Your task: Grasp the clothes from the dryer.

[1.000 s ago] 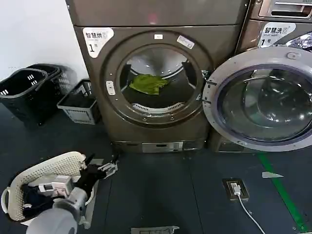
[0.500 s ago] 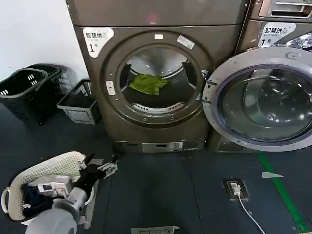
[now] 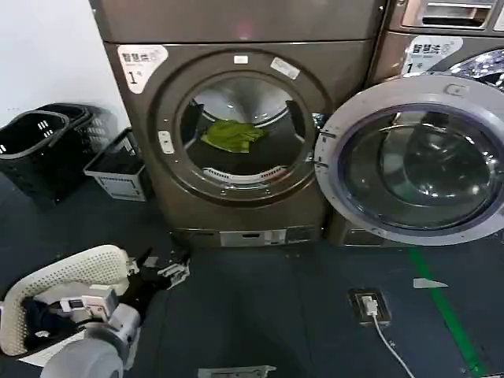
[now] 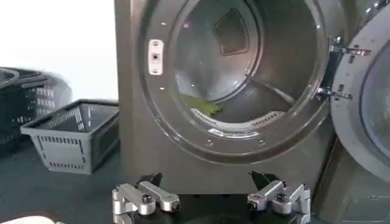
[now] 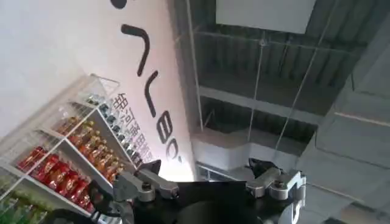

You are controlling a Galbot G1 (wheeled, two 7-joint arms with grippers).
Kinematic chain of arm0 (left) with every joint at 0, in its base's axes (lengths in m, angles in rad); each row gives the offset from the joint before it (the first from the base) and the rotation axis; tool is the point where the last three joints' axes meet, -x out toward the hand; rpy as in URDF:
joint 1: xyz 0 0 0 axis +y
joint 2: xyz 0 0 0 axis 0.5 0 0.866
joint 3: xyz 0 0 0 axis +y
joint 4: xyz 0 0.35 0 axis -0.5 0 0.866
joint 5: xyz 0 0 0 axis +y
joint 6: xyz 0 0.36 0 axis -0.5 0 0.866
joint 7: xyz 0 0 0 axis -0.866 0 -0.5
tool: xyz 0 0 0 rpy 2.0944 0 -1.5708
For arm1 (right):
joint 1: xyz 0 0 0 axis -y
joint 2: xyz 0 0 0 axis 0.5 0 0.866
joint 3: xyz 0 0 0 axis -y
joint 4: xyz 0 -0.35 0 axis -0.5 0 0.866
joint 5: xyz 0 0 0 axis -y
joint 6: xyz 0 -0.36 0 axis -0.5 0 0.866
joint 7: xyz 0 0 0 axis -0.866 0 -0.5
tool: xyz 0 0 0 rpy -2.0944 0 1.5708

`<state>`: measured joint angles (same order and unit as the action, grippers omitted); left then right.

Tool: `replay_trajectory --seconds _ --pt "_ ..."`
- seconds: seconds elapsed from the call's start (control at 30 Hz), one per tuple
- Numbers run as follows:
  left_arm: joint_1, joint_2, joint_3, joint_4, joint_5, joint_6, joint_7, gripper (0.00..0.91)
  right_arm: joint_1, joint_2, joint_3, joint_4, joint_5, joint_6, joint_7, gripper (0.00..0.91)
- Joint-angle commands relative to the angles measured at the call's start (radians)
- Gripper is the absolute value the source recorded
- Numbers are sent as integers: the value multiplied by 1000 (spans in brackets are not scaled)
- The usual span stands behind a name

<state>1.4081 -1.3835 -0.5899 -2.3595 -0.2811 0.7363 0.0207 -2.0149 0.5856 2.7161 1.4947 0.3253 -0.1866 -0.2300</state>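
The bronze-grey dryer (image 3: 236,197) stands ahead with its round porthole uncovered and a white "1" sticker at its upper left. The yellow-green clothes (image 3: 232,135) lie bunched on the drum floor just inside the porthole. My left gripper (image 3: 164,268) hangs low over the dark floor, well short of the dryer, open and empty. The left wrist view looks straight at the dryer (image 4: 140,140); my left gripper (image 4: 207,179) spreads wide below the porthole, with the clothes (image 4: 201,106) far beyond it. My right gripper (image 5: 207,165) is open, empty and aimed at a ceiling.
The dryer's glass door (image 3: 409,161) swings open to the right, in front of a second machine. Black baskets (image 3: 35,150) and a grey crate (image 3: 118,165) stand left of the dryer. A white laundry basket (image 3: 67,272) sits beside my left arm. A floor socket (image 3: 368,303) lies right.
The whole scene has slid leftward in the head view, and the white basket looks about the same size. My left gripper stays open at the same spot in the picture.
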Motion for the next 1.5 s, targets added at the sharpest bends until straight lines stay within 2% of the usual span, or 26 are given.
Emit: replay_trajectory --seconds 0.03,1.0,1.13,1.5 --pt "-1 4 1 -3 0 8 1 907 -1 1 3 1 7 1 -1 907" --pt "-4 3 6 0 0 8 3 907 1 14 3 9 17 7 -3 907" --pt "-4 3 6 0 0 8 3 907 4 15 -2 9 33 36 -3 907" --pt "-4 0 9 -6 0 8 4 907 9 13 3 4 41 42 -10 907"
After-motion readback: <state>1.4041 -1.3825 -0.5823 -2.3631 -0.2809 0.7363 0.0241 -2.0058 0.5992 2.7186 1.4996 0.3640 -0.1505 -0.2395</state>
